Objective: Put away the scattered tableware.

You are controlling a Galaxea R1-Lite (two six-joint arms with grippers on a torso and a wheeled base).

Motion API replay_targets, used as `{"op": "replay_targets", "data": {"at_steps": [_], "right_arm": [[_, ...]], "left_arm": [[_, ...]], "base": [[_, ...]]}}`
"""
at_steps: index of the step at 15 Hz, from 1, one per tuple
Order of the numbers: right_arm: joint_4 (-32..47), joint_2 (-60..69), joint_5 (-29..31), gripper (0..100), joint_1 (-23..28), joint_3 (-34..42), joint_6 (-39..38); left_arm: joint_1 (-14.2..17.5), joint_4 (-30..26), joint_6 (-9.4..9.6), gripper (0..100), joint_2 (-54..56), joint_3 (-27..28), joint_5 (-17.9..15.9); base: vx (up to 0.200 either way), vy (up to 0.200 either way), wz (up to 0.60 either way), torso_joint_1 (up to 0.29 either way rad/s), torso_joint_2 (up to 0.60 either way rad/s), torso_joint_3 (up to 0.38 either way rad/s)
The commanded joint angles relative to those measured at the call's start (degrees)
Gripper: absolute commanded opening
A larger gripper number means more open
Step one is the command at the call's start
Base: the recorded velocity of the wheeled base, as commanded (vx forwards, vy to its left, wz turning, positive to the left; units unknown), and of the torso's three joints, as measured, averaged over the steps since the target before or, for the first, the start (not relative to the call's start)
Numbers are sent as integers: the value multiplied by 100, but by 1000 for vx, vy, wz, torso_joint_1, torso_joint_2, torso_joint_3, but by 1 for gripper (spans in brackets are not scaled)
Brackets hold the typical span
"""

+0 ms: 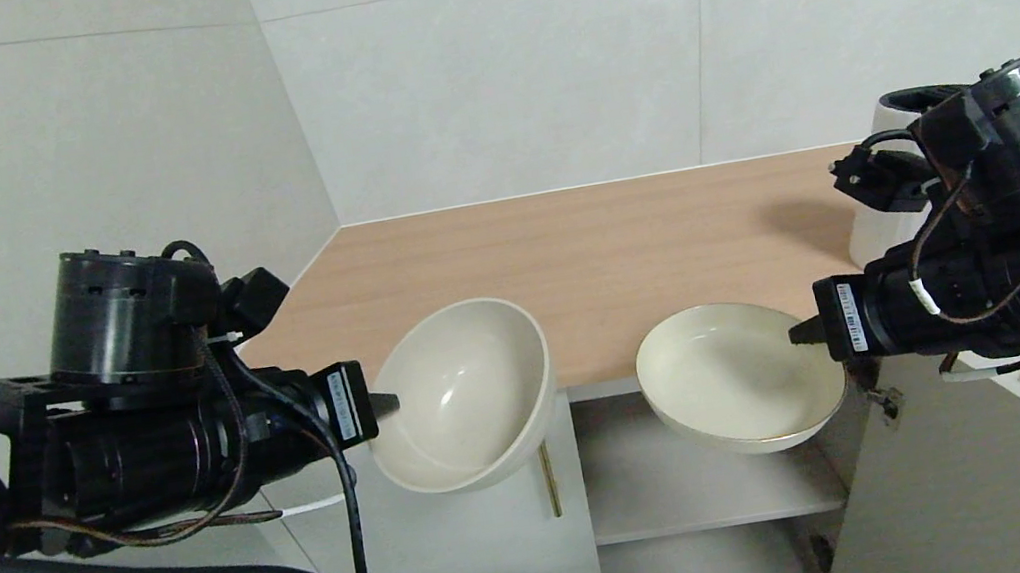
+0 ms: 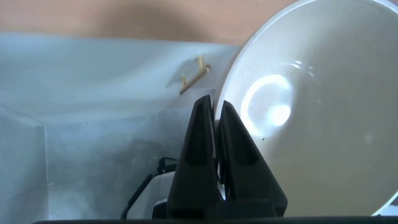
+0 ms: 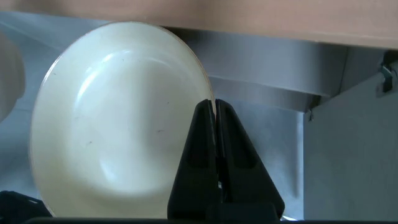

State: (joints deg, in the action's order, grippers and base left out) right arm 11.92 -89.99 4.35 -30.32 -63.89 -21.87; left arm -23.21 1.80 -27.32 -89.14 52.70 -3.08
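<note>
our left fingers (image 1: 383, 403) are closed tight on the rim of a deep white bowl (image 1: 466, 394), tipped so we see its shiny inside. our right fingers (image 1: 802, 334) pinch the rim of a wide shallow bowl (image 1: 735, 374), tilted a little. we hold both bowls in the air, side by side but apart, just past the near edge of the worktop (image 1: 585, 245). below them is a cupboard (image 1: 590, 416) with a shelf (image 1: 683, 493) inside, its door (image 1: 954, 483) swung open. a white pot (image 1: 871, 232) stands on the worktop at the right.
</note>
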Motion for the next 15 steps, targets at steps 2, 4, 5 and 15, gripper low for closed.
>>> {"op": "replay_targets", "data": {"at_steps": [2, 4, 5, 15], "right_arm": [[-15, -115, 4, 0, 0, -9, -1], [-32, -168, 4, 0, 0, -9, -1], [-32, -185, 4, 0, 8, -18, -1], [-32, -352, 4, 0, 52, -18, -1]], "left_arm": [[1, 4, -1, 0, -34, 3, 1], [1, 4, -1, 0, -60, 3, 1], [1, 4, -1, 0, -86, 3, 1], [-8, 4, 7, 0, -183, -5, 1]], "base": [[0, 0, 0, 0, 0, 0], [0, 0, 0, 0, 0, 0], [0, 0, 0, 0, 0, 0], [0, 0, 0, -93, 222, 126]]}}
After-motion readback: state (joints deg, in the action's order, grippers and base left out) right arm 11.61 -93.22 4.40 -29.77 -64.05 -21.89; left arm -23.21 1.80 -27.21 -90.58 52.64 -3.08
